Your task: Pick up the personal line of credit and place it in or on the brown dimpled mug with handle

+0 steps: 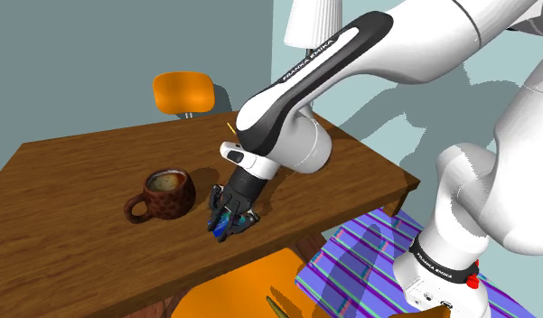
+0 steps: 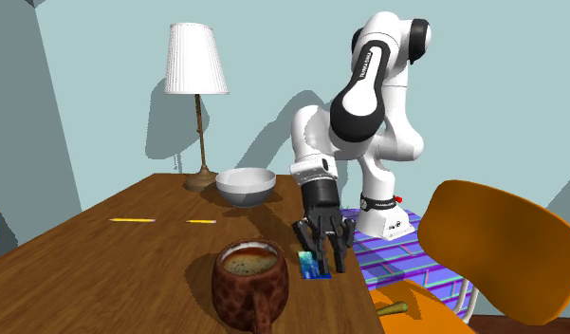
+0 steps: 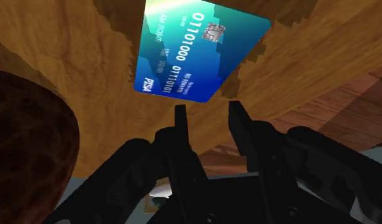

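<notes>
The credit card [image 3: 196,51] is blue-green with white numbers and a chip. It lies flat on the brown wooden table [image 1: 79,163] close to the table's near edge. My gripper [image 3: 208,111] is open by a narrow gap just above the card's edge, with nothing between the fingers. In the shoulder view the gripper [image 1: 231,213] hangs over the card [image 1: 224,226]. The brown dimpled mug [image 1: 167,194] stands upright just to the shoulder view's left of the gripper, its handle pointing left. In the second exterior view the mug [image 2: 249,285] stands in front of the card [image 2: 313,267] and gripper [image 2: 325,249].
A grey bowl [image 2: 246,185] and a white-shaded lamp [image 2: 195,85] stand at the table's far end, with two yellow pencils [image 2: 131,220] lying nearby. Orange chairs [image 1: 182,92] [image 2: 491,247] stand at the table's sides. A striped rug [image 1: 360,253] lies under the stand.
</notes>
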Robot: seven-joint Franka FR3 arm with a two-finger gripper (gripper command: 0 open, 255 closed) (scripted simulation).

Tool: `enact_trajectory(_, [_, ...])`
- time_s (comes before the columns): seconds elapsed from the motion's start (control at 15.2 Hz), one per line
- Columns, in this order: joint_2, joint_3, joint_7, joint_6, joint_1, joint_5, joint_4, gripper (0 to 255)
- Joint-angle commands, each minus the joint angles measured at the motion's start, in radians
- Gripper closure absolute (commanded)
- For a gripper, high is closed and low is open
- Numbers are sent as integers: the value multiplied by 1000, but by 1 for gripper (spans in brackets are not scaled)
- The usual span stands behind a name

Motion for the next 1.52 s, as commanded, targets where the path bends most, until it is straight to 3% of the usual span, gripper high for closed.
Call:
enact_trajectory(0.0, [-23, 6, 237, 36, -6, -171, -22, 0])
enact_trajectory(0.07, [-48, 14, 495, 47, -25, -372, -39, 0])
enact_trajectory(0.2, [-93, 52, 990, -25, -103, -768, -42, 0])
enact_trajectory(0.33, [-121, 100, 1365, -191, -179, -1035, 9, 0])
enact_trajectory(0.4, [-125, 124, 1485, -275, -207, -1107, 41, 0])
enact_trajectory(0.92, [-40, 132, 1490, -166, -206, -1112, 19, 0])
enact_trajectory(1.39, [-40, 132, 1490, -166, -206, -1112, 18, 0])
enact_trajectory(1.45, [-40, 132, 1490, -166, -206, -1112, 18, 255])
